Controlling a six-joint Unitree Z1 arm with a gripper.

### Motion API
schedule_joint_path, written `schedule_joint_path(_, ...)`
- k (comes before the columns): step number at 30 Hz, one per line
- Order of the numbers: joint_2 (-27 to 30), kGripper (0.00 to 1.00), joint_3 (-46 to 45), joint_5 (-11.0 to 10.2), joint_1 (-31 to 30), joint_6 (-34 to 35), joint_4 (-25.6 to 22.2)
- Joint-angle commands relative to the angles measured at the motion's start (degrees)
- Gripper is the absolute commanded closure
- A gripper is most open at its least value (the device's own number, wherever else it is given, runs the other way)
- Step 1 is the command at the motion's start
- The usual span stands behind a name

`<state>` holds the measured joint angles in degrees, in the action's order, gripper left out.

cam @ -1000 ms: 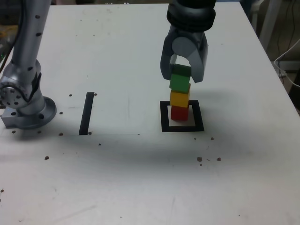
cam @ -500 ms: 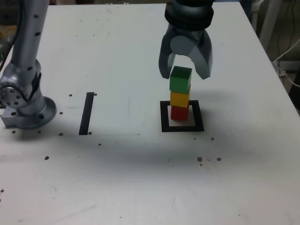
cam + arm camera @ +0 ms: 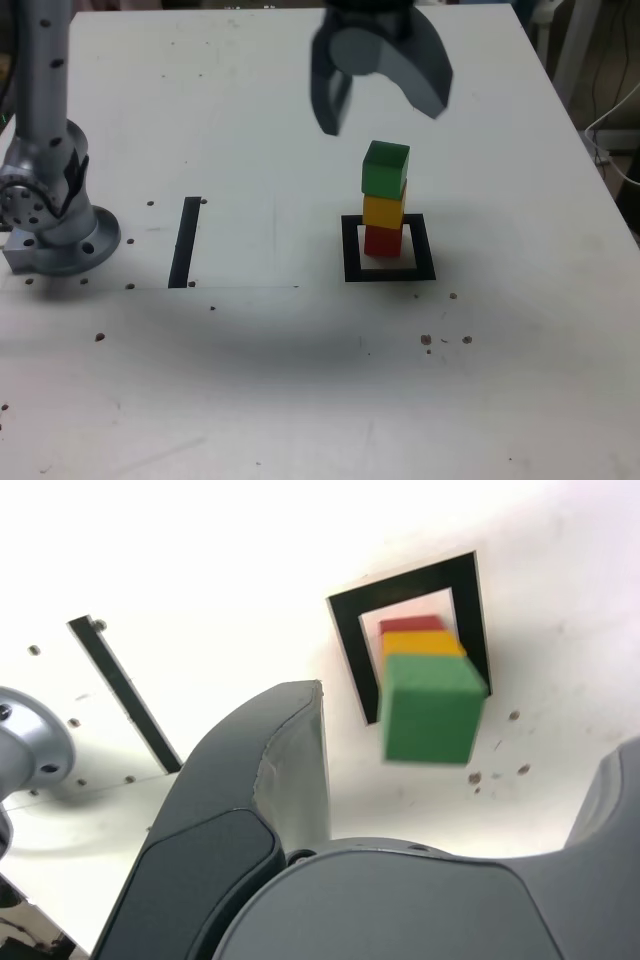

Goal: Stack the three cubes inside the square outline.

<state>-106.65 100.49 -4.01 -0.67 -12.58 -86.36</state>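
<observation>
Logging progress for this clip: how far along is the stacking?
Stacking looks done: the red cube sits inside the square outline, with the yellow cube on it and the green cube on top. Nothing is in hand; the gripper is open, apart from the stack. No cube is left to place; probably only moving the arm away remains.

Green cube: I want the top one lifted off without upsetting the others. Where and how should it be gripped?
Probably by two opposite side faces, coming from above: the green cube tops the stack, its flat sides exposed, and gripping only those should spare the yellow cube beneath.
</observation>
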Motion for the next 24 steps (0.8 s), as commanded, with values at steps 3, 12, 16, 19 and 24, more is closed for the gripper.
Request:
schedule_joint_path(3, 5.02, 0.0, -3.08, 0.29, -0.12, 0.07, -1.16)
schedule_joint_path(12, 9.95, 0.0, -14.04, 2.18, -0.12, 3.67, -0.64)
schedule_joint_path(16, 10.94, 0.01, -19.04, 2.01, -0.12, 5.12, 0.4)
schedule_joint_path(19, 11.77, 0.01, -22.93, 1.75, -0.12, 5.83, 2.36)
schedule_joint_path(24, 13.71, 0.0, -32.1, 1.55, -0.12, 6.64, 9.5)
